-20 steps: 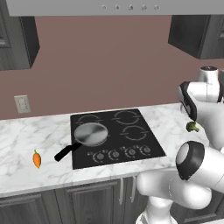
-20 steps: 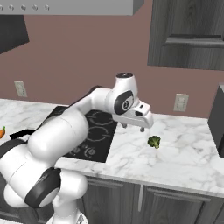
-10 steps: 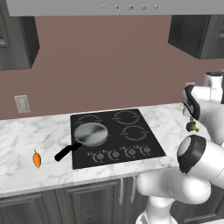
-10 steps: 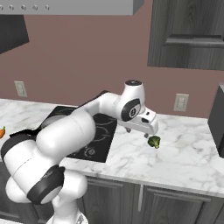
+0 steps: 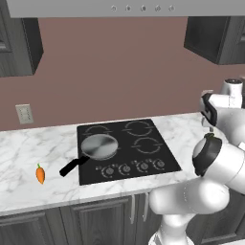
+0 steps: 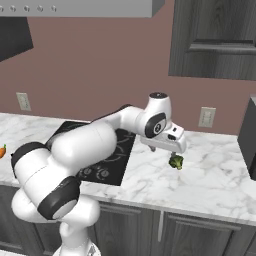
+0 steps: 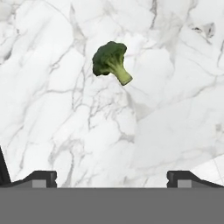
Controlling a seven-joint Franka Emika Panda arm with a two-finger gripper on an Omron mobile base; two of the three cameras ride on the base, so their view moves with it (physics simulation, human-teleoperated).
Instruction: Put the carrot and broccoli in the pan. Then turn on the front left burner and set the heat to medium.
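Observation:
The broccoli [image 7: 110, 60], a dark-green floret with a pale stalk, lies on the white marble counter right of the stove, in the upper middle of the hand view. My gripper [image 7: 111, 177] hovers above it, open, with nothing between its fingertips [image 7: 41, 177]. From the right base view the gripper [image 6: 167, 151] hangs just above and left of the broccoli [image 6: 175, 161], not touching it. The silver pan [image 5: 99, 146] sits on the front left burner, its black handle pointing front-left. The orange carrot [image 5: 40, 173] lies on the counter left of the stove, also seen as the carrot [image 6: 2, 150] at the left edge.
The black cooktop [image 5: 139, 134] has a row of knobs [image 5: 127, 168] along its front. A wall outlet [image 6: 206, 117] is behind the broccoli and a dark appliance [image 6: 248, 137] stands at the counter's right end. Dark cabinets hang overhead.
The hand has swung right and down across the counter, ending just over the broccoli. Its jaws stayed open. Broccoli, carrot and pan have not moved.

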